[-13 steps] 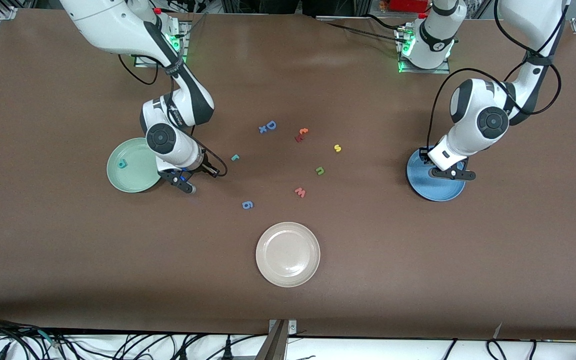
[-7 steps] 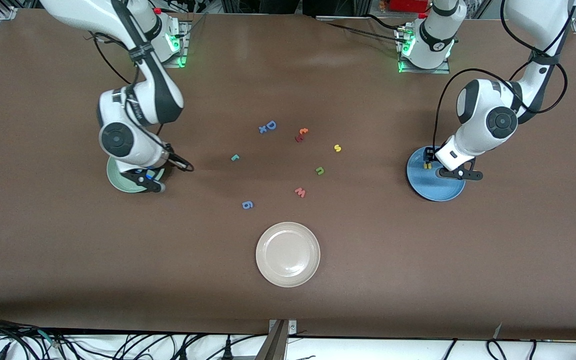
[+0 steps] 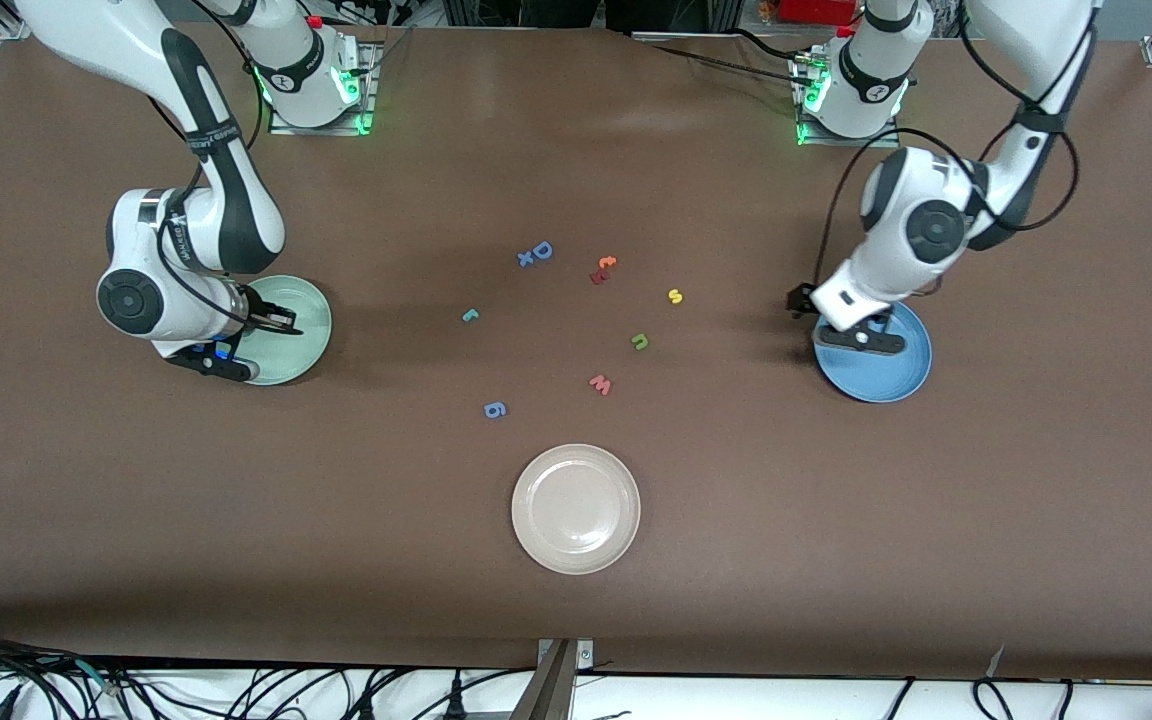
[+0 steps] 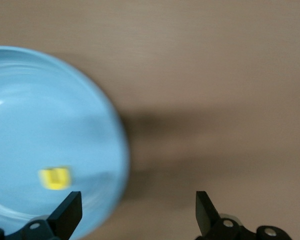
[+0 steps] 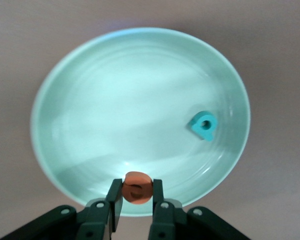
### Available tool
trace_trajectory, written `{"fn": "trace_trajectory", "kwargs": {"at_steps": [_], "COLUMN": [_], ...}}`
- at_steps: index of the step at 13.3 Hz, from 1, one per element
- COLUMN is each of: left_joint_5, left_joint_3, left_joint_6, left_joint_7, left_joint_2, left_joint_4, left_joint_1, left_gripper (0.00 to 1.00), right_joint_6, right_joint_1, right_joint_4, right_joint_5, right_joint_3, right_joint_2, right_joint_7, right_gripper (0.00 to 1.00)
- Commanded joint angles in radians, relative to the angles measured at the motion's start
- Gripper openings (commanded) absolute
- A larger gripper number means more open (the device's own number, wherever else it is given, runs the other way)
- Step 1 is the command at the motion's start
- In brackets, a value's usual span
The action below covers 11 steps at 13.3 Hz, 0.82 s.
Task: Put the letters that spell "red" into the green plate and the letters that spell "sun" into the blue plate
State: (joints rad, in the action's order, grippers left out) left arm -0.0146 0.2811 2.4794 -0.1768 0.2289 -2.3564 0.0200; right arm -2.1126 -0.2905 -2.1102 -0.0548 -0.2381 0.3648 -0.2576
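Brown surface [image 3: 136,520]: wide bare margins on all sides; everything sits in a middle band.

Plates, 3. Green plate [image 3: 301,330] toward right arm's end, blue plate [image 3: 886,370] toward left arm's end, beige-white plate [image 3: 576,508] nearest the front cam, well apart from the others, open room all round it.

Arms, 2. Right gripper [image 5: 136,200] hangs over the green plate's rim, jaws narrow, pinching orange "e" [image 5: 136,188]. Left gripper [image 4: 135,215] over the blue plate's rim on the side toward the letters, jaws wide, holding nothing.

In plates: teal "d" [image 5: 204,125] on green plate, apart from rim; yellow "u" [image 4: 54,178] on blue plate, blurred in wrist view.

Loose letters on surface between the 2 coloured plates, 7 items: blue "D" [image 3: 536,253] w/ small blue piece touching it, orange-and-red pair [image 3: 603,269], red "w" [image 3: 601,384], blue "g" [image 3: 495,409], dark green "n" [image 3: 640,342], teal "r" [image 3: 470,315], yellow "s" [image 3: 675,296]. All spaced apart except the touching pairs.
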Motion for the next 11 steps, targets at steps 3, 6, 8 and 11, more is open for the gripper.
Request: {"fn": "trace_trajectory", "kwargs": {"at_steps": [3, 6, 8, 11], "left_joint_5": [-0.018, -0.022, -0.016, -0.018], "left_joint_3": [0.145, 0.147, 0.148, 0.147], "left_joint_6": [0.003, 0.003, 0.003, 0.004], "left_joint_7": [-0.309, -0.626, -0.748, -0.915], "left_joint_2": [0.074, 0.165, 0.200, 0.227], "left_joint_4": [0.093, 0.175, 0.218, 0.239], "left_joint_1": [0.017, 0.090, 0.101, 0.150], "left_gripper": [1.00, 1.00, 1.00, 1.00], "right_joint_6": [-0.092, -0.092, -0.089, -0.043], "right_joint_1": [0.007, 0.011, 0.011, 0.007], "right_joint_4": [-0.047, -0.042, -0.037, -0.021], "right_joint_5": [-0.016, -0.020, -0.020, -0.057], "right_joint_3": [0.000, 0.000, 0.002, 0.069], "right_joint_2": [0.039, 0.045, 0.037, -0.015], "right_joint_7": [0.060, 0.069, 0.063, -0.047], "right_gripper": [0.09, 0.54, 0.82, 0.86]}}
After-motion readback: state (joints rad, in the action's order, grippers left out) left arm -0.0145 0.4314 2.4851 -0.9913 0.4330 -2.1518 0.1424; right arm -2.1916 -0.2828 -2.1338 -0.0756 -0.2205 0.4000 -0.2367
